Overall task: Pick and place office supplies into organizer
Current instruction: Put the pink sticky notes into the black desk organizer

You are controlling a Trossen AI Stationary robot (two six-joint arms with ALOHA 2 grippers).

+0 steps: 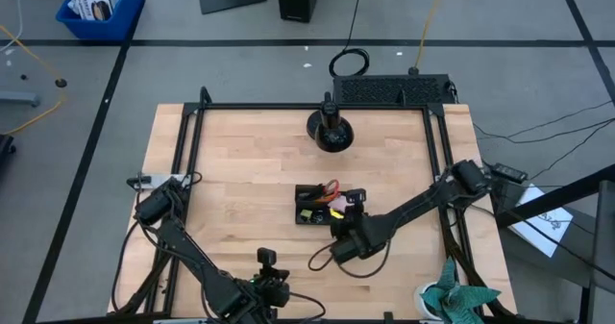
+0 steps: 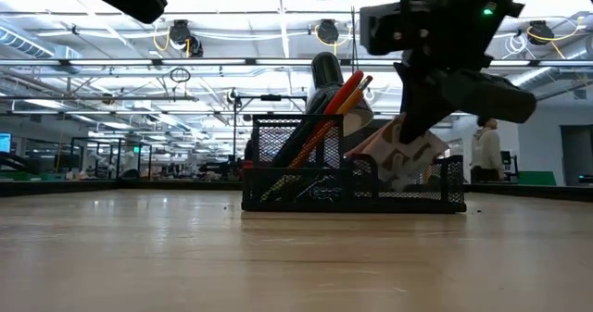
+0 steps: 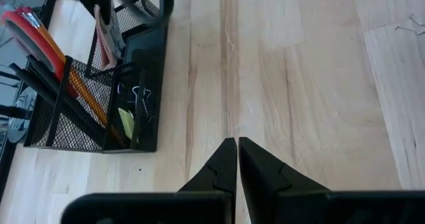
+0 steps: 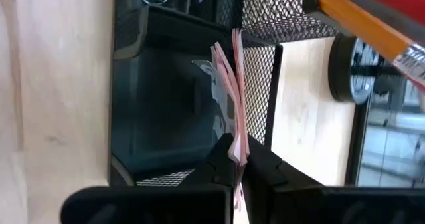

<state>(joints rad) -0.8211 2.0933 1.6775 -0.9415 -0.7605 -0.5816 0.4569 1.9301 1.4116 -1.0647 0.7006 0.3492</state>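
1. The right gripper (image 4: 238, 159) pinches the pink sticky-note pad (image 4: 229, 91) at its edge and holds it over the organizer (image 1: 315, 207).
2. Just under the pad is the tray's open compartment.
3. Beyond it, the orange pencils (image 2: 320, 136) and red-handled scissors (image 3: 26, 26) lean in the mesh cup.
4. The left gripper (image 3: 236, 161), fingers pressed together, waits well apart over bare table (image 1: 240, 161).

Two dark, slender jointed arms, black throughout, trailing looped black cables beside the links. Small boxy black camera atop each wrist. Green indicator light glowing on the right wrist housing. Matte black wedge-shaped fingers (image 3: 229, 167), angular, tapering to narrow tips.
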